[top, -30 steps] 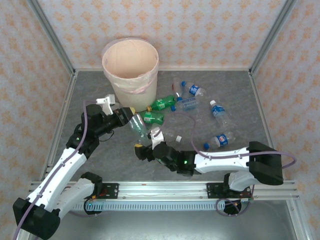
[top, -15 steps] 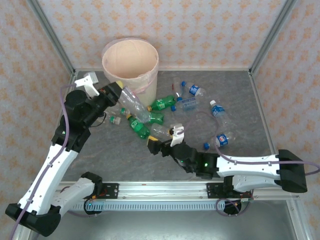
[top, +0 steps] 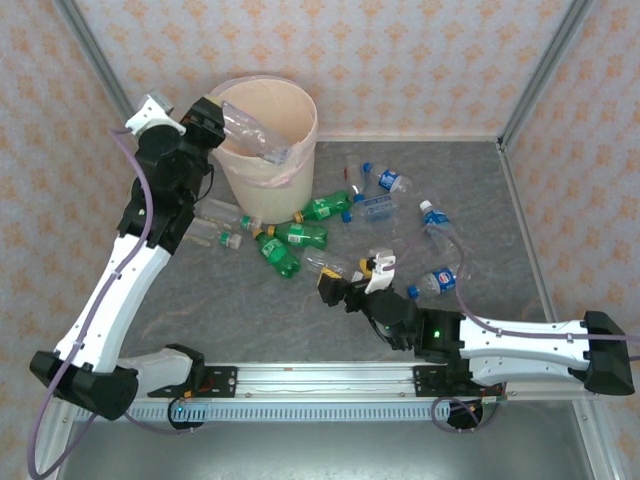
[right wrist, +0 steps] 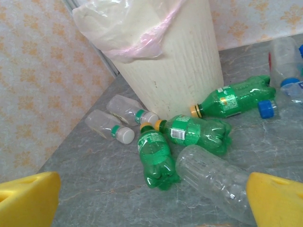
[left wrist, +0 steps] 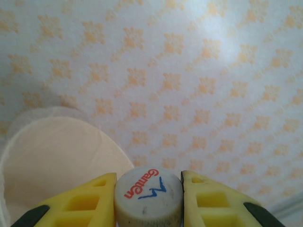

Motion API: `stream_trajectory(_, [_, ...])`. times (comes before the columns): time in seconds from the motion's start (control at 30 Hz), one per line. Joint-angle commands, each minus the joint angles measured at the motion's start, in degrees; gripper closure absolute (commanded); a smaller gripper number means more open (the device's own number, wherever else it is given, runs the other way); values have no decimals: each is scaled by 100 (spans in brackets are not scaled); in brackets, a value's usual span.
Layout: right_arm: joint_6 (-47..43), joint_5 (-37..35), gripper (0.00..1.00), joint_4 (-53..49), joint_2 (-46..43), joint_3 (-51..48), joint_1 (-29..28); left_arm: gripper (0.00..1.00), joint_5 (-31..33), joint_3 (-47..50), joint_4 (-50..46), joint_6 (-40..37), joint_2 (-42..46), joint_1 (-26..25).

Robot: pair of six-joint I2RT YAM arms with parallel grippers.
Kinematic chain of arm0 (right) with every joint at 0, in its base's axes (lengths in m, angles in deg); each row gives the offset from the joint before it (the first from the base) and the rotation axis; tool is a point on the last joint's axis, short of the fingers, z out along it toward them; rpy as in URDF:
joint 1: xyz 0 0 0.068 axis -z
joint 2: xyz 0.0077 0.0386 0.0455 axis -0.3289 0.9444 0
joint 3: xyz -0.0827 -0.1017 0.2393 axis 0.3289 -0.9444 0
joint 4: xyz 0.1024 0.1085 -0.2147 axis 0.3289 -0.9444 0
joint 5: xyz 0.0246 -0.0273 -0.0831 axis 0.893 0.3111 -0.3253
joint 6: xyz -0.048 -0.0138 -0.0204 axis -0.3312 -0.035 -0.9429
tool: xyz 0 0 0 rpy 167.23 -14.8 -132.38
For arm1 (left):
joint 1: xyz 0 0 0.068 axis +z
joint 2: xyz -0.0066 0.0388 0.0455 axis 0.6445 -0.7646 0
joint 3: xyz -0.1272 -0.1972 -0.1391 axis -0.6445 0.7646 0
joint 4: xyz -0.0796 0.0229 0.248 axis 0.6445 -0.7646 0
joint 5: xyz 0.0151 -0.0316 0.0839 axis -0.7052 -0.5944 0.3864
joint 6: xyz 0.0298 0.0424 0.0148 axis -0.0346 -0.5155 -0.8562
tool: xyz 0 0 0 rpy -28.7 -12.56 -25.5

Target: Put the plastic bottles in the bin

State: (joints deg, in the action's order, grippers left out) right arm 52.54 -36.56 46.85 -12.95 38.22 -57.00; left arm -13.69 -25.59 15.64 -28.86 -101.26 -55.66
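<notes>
Currently, one clear crumpled plastic bottle (top: 252, 137) is in hand. The left gripper (top: 218, 112) is clamped on its white printed cap (left wrist: 148, 198) and holds it tilted above the mouth of the large round cream-beige bin with pinkish liner (top: 306, 108). It has not been let go.

Deposited: cannot tell; the bottom of the bin is not visible.

Outstanding, all lying on the grey table (top: 200, 310):
- three green plastic bottles with yellow caps (right wrist: 199, 130), clustered just beside the bin's foot;
- two small clear bottles with white caps (right wrist: 108, 126), side by side against the bin's left base;
- one clear ribbed bottle (right wrist: 215, 182), touching the green cluster, nearest the right gripper (top: 337, 291);
- several clear bottles with blue caps (top: 391, 181), scattered towards the right half of the table.

The right gripper's jaws are spread wide and empty, well above the table and facing the cluster.

Judgement: early stage. One drop is imminent and some ten bottles are left to collect.
</notes>
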Motion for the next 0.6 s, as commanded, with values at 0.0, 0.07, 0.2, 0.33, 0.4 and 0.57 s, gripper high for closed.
stream_trajectory(0.0, [198,-293,0,-329,-132,-37,-26,70,755,-502,340,-294,-403,85])
stream_trajectory(0.07, [244,-323,0,-437,-167,-24,-26,70,914,-723,288,-485,-684,119])
stream_trajectory(0.2, [282,-363,0,-542,-213,-29,-26,69,1125,-956,197,-888,-1090,138])
stream_trajectory(0.33, [299,-456,0,-599,-174,-13,-26,66,1166,-1048,42,-1222,-1379,147])
stream_trajectory(0.4, [305,-512,0,-592,-140,-28,-26,64,1147,-1094,-48,-1374,-1490,148])
stream_trajectory(0.57, [-50,-508,0,52,-185,-383,-21,40,935,-1623,-740,-1620,-1844,155])
